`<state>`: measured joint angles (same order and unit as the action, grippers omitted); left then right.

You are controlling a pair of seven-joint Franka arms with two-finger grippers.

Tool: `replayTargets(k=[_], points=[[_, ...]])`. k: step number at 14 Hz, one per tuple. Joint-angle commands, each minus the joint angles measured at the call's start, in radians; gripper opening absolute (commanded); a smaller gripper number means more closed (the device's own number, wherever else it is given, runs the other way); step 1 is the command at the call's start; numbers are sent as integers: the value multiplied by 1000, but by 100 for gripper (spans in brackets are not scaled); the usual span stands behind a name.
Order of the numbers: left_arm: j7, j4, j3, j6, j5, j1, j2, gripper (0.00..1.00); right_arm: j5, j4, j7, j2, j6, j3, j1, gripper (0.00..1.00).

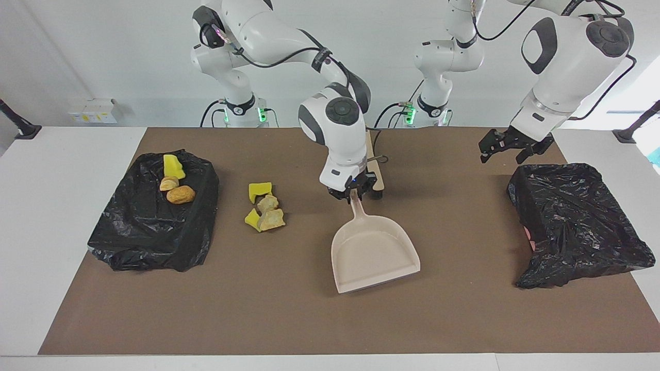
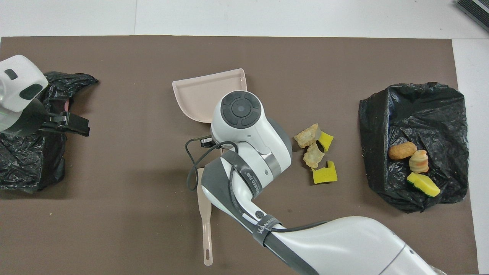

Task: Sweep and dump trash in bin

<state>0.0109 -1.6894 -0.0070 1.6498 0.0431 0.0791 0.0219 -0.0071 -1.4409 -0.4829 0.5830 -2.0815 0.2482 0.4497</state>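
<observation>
A loose pile of trash [image 1: 264, 206] [image 2: 315, 152], yellow sponge bits and tan crumbly chunks, lies on the brown mat beside the black-bagged bin [image 1: 129, 242] [image 2: 420, 99] at the right arm's end. Three more scraps [image 1: 172, 180] [image 2: 414, 162] sit in that bin. My right gripper [image 1: 353, 194] is shut on the handle of the beige dustpan [image 1: 374, 255] [image 2: 202, 93], which hangs low over the middle of the mat with its pan empty. My left gripper [image 1: 508, 148] [image 2: 74, 125] waits open over the mat.
A second black-bagged bin [image 1: 577, 221] [image 2: 23, 160] stands at the left arm's end, just under the left gripper. The beige brush [image 1: 379, 180] [image 2: 206, 229] lies on the mat near the robots, partly covered by the right arm.
</observation>
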Motion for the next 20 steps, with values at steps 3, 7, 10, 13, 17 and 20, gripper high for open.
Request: replayTargets(k=[3,7,10,13,17,20], points=[[-8,-73,-1,48,-17,8,-43,100,-14,50,-88,21,5,-1,7,0],[-5,-76,-4,80,-17,24,-37,100,-19,22,-94,20,-22,-1,7,0],[-5,-76,-5,104,-17,24,-30,100,-30,24,-103,44,-15,-1,7,0],[-2,-81,-4,123,-17,37,-20,100,-28,25,-95,46,-11,2,3,48],[-11,-93,-5,160,-17,44,-4,100,-10,13,-72,-30,-5,3,-8,100],[3,-92,-4,225,-14,91,41,100,68,-129,-102,-173,0,5,0,100]])
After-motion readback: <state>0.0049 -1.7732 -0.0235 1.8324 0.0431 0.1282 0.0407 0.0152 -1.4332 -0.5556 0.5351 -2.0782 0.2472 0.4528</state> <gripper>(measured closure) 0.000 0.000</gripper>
